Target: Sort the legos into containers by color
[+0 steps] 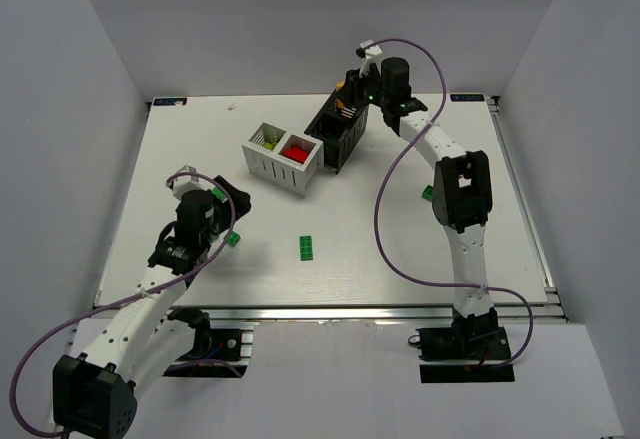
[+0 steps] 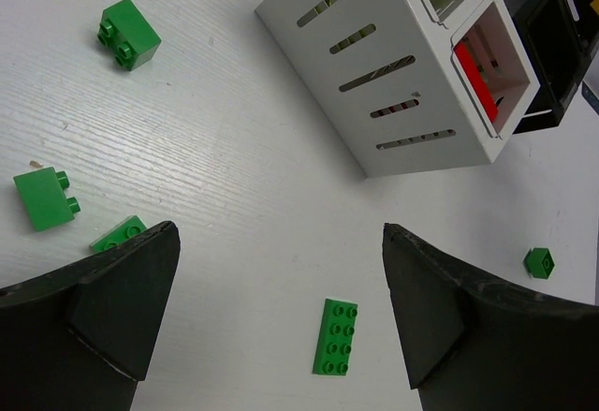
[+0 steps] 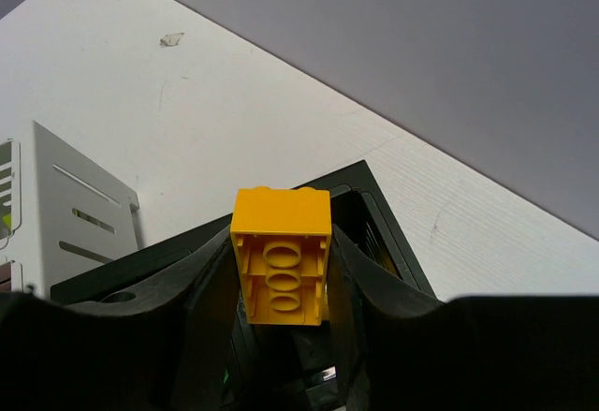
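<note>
An orange-yellow lego [image 3: 281, 256] sits between the fingers of my right gripper [image 3: 283, 242], which is opening, hollow underside toward the camera. It hangs over the far compartment of the black container [image 3: 379, 210] [image 1: 340, 131]. The white container [image 1: 270, 162] stands left of the black one, with red legos [image 2: 471, 72] in one compartment and lime ones in the other. My left gripper [image 2: 281, 242] is open with nothing in it, above the table. A flat green lego [image 2: 336, 336] [image 1: 307, 247] lies below and between its fingers.
Three green legos [image 2: 129, 33], [image 2: 44, 199], [image 2: 120, 233] lie near the left gripper. A small green lego [image 2: 538, 261] [image 1: 427, 193] rests beside the right arm. The white container's slatted wall [image 2: 393, 65] faces the left wrist camera.
</note>
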